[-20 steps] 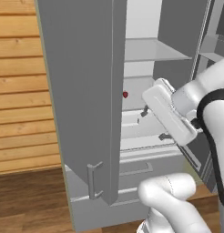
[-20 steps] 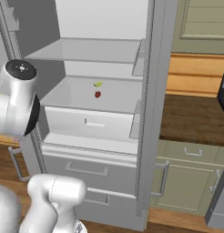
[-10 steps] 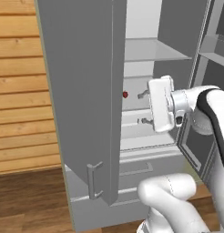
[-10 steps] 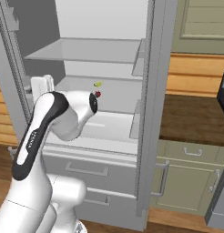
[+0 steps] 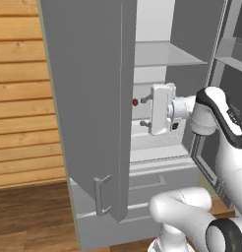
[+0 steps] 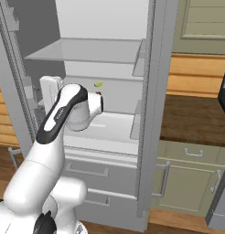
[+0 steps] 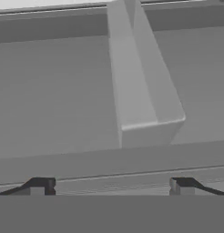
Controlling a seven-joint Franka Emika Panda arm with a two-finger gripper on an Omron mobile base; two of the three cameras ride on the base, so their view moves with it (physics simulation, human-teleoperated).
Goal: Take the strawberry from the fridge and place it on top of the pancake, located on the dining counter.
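The fridge (image 5: 93,98) stands open, its grey door filling the left and centre of the left base view. The claw (image 5: 145,111) faces the inner side of the fridge's left door at mid-frame, its two fingers spread apart and holding nothing. The strawberry (image 5: 135,102) sits on a pale shelf just left of the upper finger in this view, but well away from it, deeper in the fridge. In the right base view the strawberry (image 6: 100,93) peeks out just above the arm's wrist at centre left, with a small yellow-green fruit (image 6: 99,84) just above it. The hand view shows both fingertips (image 7: 41,185) wide apart before a grey door bin (image 7: 141,91).
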